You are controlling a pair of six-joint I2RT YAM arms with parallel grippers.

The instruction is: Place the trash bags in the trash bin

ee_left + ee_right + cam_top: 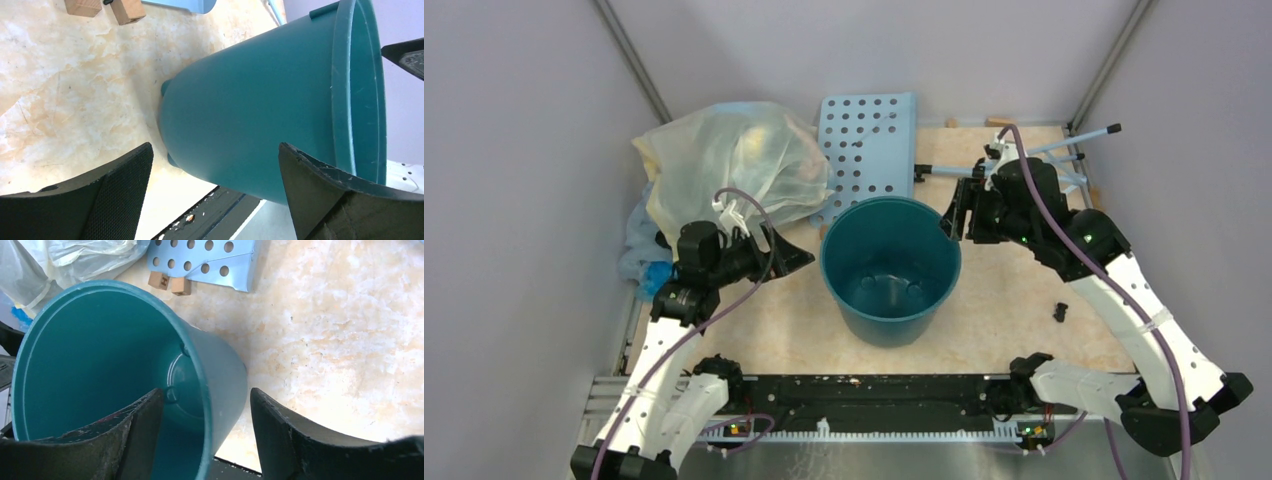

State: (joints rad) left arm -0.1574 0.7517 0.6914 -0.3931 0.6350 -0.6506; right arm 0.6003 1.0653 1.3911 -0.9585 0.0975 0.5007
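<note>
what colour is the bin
The trash bin is dark teal, shown best in the top external view.

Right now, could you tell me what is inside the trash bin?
The trash bin looks empty: only its bare teal floor and walls show. Its near inner wall is hidden from the top camera.

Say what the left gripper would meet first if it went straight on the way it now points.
The round dark teal plastic bin: its outer wall fills the gap between the fingers of the open left gripper. Nothing seems to lie between, though depth is unclear.
</note>
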